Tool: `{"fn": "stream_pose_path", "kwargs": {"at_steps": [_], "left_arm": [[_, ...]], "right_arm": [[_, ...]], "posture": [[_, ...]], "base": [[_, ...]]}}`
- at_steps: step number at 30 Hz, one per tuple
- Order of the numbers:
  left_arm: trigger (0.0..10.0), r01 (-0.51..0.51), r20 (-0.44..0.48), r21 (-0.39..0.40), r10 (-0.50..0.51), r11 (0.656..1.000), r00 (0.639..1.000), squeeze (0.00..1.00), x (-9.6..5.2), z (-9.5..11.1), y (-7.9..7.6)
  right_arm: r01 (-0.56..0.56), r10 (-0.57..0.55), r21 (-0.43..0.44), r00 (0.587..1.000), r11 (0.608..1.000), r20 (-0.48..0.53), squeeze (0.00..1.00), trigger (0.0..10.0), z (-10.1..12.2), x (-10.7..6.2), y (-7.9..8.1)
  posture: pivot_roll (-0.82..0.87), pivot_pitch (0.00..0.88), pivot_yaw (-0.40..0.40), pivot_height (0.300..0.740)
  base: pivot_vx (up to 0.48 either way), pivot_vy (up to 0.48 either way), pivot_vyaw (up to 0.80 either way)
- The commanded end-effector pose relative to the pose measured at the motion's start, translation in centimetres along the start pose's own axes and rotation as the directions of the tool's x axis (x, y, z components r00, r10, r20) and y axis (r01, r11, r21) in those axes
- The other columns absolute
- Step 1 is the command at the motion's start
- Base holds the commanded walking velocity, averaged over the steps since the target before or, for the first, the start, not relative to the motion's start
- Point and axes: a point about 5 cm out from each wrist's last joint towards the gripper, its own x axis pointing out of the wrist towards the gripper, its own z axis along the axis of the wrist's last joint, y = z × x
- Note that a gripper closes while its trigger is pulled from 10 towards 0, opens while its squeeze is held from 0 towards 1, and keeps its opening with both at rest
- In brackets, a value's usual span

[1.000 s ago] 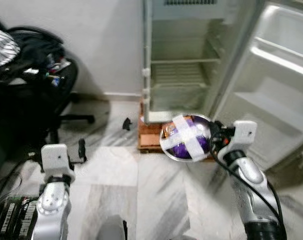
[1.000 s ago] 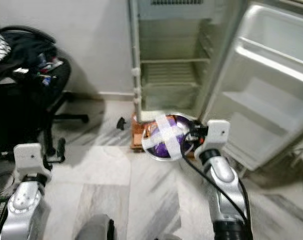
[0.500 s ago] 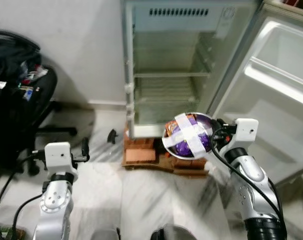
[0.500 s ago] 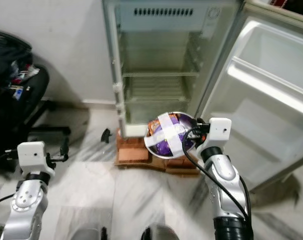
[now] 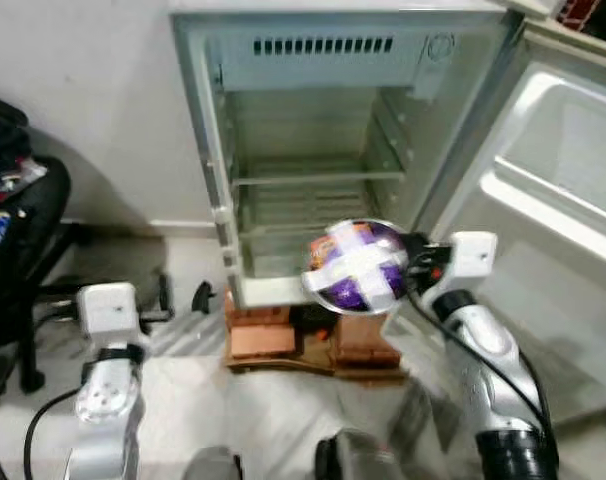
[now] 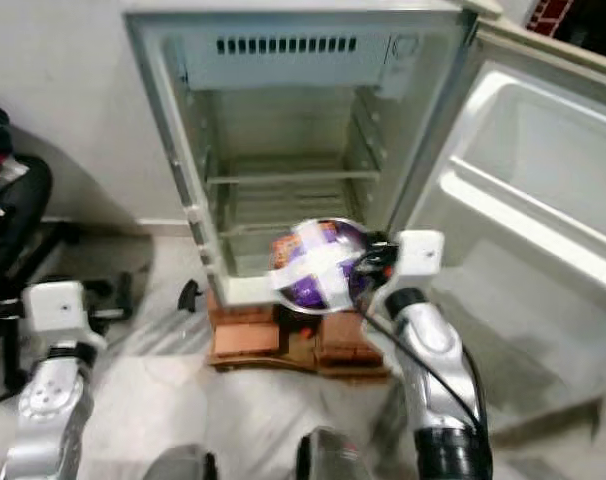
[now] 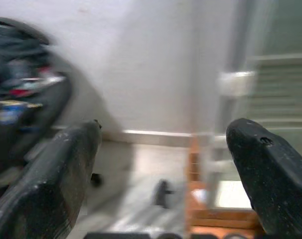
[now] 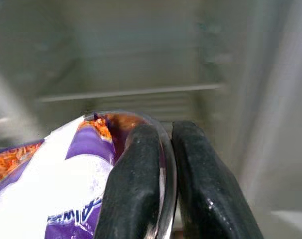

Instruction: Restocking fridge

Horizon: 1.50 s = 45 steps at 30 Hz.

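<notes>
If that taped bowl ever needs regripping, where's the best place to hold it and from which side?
Take the bowl by its thin rim on the robot's right-hand side, where the right gripper now pinches it, one finger inside and one outside. The white tape cross spans the top, so a grasp from above would likely slip. Probably keep it level. The left gripper is open and idle.

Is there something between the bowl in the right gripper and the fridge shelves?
Nothing visible. The right gripper holds the taped bowl by its rim before the open fridge, whose door is swung wide and whose wire shelf looks bare.
</notes>
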Motion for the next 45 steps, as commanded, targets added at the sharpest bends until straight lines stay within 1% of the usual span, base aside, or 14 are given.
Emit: {"fn": "stream_pose_path", "kwargs": {"at_steps": [1,13,20,25,34,38,45], "left_arm": [[10.0,-0.023,0.009,0.018,0.023,1.000,1.000,0.00,0.11,0.27,0.95],[10.0,-0.023,0.012,0.015,0.023,1.000,1.000,0.00,0.25,0.34,0.86],[10.0,-0.031,-0.002,0.017,0.031,0.999,1.000,0.00,0.18,0.15,0.86],[10.0,-0.022,0.011,0.025,0.021,0.999,1.000,0.00,0.05,0.27,0.84],[10.0,-0.017,0.013,0.019,0.017,1.000,1.000,0.00,-0.08,0.31,0.82],[10.0,-0.019,0.011,0.014,0.019,1.000,1.000,0.00,-0.16,0.26,0.79],[10.0,-0.018,0.004,0.010,0.018,1.000,1.000,0.00,-0.42,0.15,0.75]], "right_arm": [[-0.008,0.008,0.003,0.999,1.000,0.045,0.00,10.0,0.86,0.27,0.37],[-0.003,0.003,0.005,0.999,1.000,0.048,0.00,10.0,0.86,0.41,0.40],[0.000,0.000,0.004,0.999,1.000,0.052,0.00,10.0,0.91,0.50,0.35],[0.004,-0.004,0.003,0.999,1.000,0.052,0.00,10.0,0.91,0.55,0.27],[0.006,-0.007,0.002,0.999,1.000,0.053,0.00,10.0,0.92,0.67,0.25],[0.003,-0.003,0.001,0.999,1.000,0.052,0.00,10.0,0.90,0.75,0.22],[0.001,0.000,-0.003,0.999,1.000,0.050,0.00,10.0,0.92,0.86,0.23]], "posture": [[0.07,0.120,-0.062,0.740],[0.07,0.116,-0.063,0.740],[0.07,0.118,-0.066,0.740],[0.07,0.122,-0.066,0.740],[0.07,0.127,-0.066,0.740],[0.07,0.129,-0.067,0.740],[0.07,0.135,-0.069,0.740]], "base": [[0.364,0.311,0.00],[0.330,0.311,0.00],[0.000,0.000,0.00],[0.000,0.000,0.00],[0.341,0.000,0.00],[0.322,0.337,0.00],[0.000,0.069,0.00]]}}
